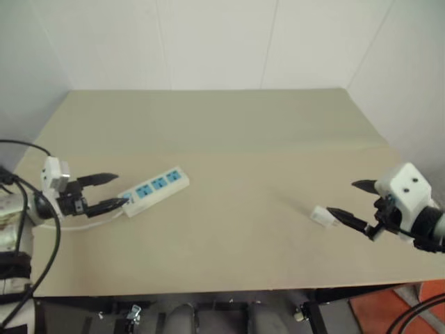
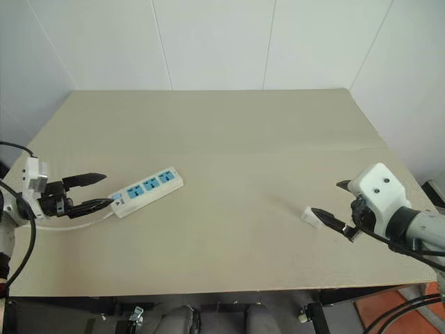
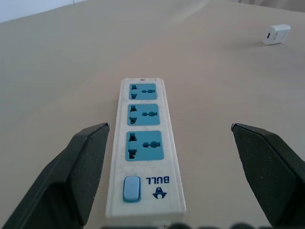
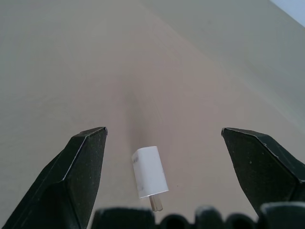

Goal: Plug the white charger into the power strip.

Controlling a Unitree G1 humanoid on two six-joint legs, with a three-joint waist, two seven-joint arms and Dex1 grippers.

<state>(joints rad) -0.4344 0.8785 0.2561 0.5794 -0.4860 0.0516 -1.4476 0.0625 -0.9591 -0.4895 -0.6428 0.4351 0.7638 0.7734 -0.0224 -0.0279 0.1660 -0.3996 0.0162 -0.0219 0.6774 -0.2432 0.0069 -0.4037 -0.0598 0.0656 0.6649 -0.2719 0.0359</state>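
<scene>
Both grippers stand with their black fingers spread wide and nothing between them. Left gripper [image 1: 103, 191] hovers at the left edge of the desk [image 1: 229, 132], aimed right toward the switch end of the power strip [image 1: 154, 189]; its lower fingertip sits just beside that end. In the left wrist view the power strip [image 3: 144, 153] lies flat between the two fingers [image 3: 78, 167] without touching either, its three blue socket faces in a row running away from the switch. A thin white cord [image 2: 73, 225] leaves the switch end and curves back under the left gripper. Right gripper [image 1: 351, 202] hangs at the desk's right side, pointing left. The white charger [image 1: 323, 216] lies on its side on the desk just beside the lower fingertip, well apart from the strip. In the right wrist view the white charger [image 4: 150, 171] rests between the open fingers [image 4: 81, 167], its metal prongs pointing back toward the gripper.
</scene>
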